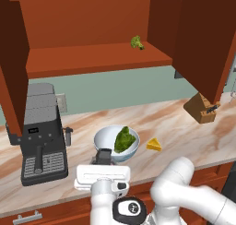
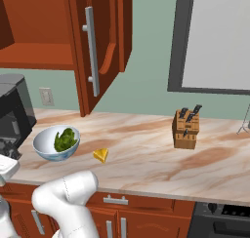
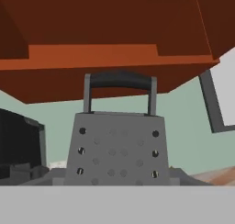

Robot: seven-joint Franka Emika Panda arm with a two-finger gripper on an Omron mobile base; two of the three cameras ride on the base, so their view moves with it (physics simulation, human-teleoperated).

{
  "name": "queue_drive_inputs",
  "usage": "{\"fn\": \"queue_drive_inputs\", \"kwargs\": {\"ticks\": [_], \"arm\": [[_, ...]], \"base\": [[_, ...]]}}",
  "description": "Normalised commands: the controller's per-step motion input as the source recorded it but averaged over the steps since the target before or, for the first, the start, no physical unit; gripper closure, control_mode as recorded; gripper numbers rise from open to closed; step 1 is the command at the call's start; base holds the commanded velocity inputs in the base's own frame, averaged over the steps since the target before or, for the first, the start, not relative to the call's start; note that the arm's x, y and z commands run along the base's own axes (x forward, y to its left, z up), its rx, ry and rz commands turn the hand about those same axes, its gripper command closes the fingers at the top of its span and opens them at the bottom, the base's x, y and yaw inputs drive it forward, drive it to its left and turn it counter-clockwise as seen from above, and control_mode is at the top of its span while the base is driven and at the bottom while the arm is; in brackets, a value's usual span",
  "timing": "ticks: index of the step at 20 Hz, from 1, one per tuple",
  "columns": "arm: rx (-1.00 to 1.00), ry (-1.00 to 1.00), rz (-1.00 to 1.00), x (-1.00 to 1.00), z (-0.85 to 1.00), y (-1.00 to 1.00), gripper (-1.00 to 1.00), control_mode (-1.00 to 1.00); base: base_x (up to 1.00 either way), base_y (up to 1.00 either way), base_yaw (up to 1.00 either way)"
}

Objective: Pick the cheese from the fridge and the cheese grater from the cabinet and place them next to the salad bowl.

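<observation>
The dark grey cheese grater (image 3: 117,147) fills the hand view, upright, its black loop handle on top. My gripper (image 1: 103,158) is shut on it, low over the counter's front edge and just left of the salad bowl (image 1: 105,137), a white bowl of green leaves also seen from the right (image 2: 45,145). The yellow cheese (image 1: 154,145) wedge lies on the counter right of the bowl (image 2: 101,155). Above, the reddish-brown cabinet (image 1: 92,58) stands with its doors open. The fridge is out of view.
A black coffee machine (image 1: 41,136) stands left of the bowl. A small green vegetable (image 1: 136,42) lies on the cabinet shelf. A wooden knife block (image 2: 186,128) stands at the counter's right. The open cabinet door (image 2: 95,47) hangs over the counter.
</observation>
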Motion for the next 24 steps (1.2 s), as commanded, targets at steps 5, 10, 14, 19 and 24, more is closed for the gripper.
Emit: {"fn": "queue_drive_inputs", "kwargs": {"ticks": [5,10,14,19,24], "arm": [[0.00,0.00,-0.08,0.14,-0.21,0.00,1.00,-1.00],[0.00,0.00,-0.14,0.07,-0.19,0.00,1.00,-1.00],[0.00,-0.02,-0.06,0.01,-0.08,0.00,1.00,-1.00],[0.00,-0.02,-0.07,0.01,-0.12,0.00,1.00,-1.00],[0.00,0.00,-0.06,0.10,-0.08,-0.01,1.00,-1.00]], "base": [[0.00,0.00,0.00],[0.00,0.00,0.00],[0.00,0.00,0.00],[0.00,0.00,0.00],[0.00,0.00,0.00]]}}
